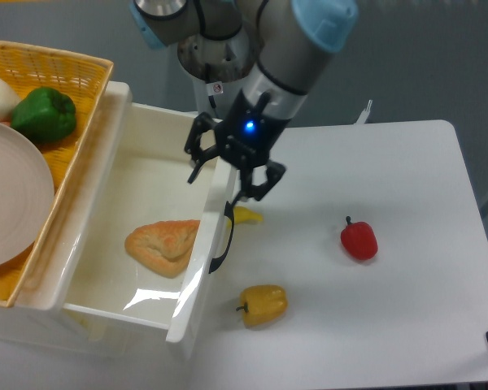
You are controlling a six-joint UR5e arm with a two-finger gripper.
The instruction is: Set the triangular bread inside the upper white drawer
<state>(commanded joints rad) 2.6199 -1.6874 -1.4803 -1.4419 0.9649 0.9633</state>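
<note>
upper white drawer (81, 268): glossy smooth white plastic | triangular bread (163, 245): matt, crusty golden-brown surface | basket (65, 77): rough woven yellow wicker | tabletop (407, 244): smooth matt white | red pepper (359, 240): shiny smooth skin
</note>
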